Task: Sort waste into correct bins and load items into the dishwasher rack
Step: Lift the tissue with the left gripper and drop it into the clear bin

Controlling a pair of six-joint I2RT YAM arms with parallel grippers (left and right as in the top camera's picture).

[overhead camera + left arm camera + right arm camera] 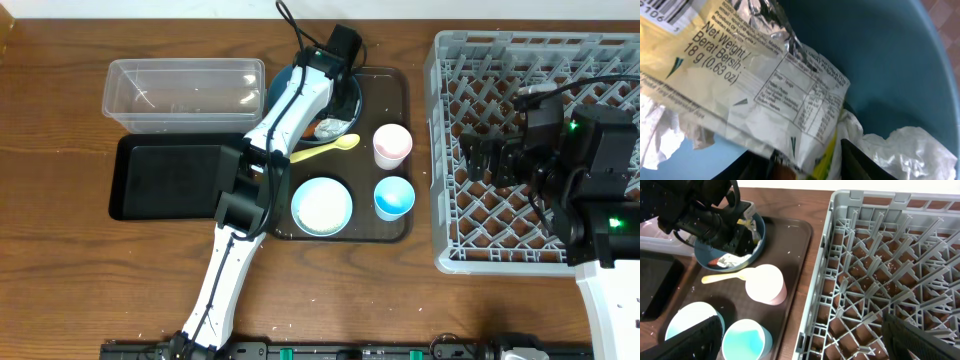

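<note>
My left gripper point(805, 167) is down in the dark blue plate point(352, 100), shut on the yellow-green printed wrapper point(765, 85), with a finger on each side of it. Crumpled white paper point(910, 150) lies beside it on the plate, and a small orange carrot point(715, 261) shows at the plate's near edge. On the brown tray sit the yellow spoon point(325, 150), pale pink cup point(392, 145), light blue cup point(394, 197) and light blue bowl point(321, 206). My right gripper point(805, 340) hangs open over the grey dishwasher rack point(440, 150), holding nothing.
The clear tub point(185, 95) stands at the back left with the shallow black tray point(165, 175) in front of it. The brown serving tray point(390, 90) lies between these bins and the rack. My left arm crosses over the black tray's right end.
</note>
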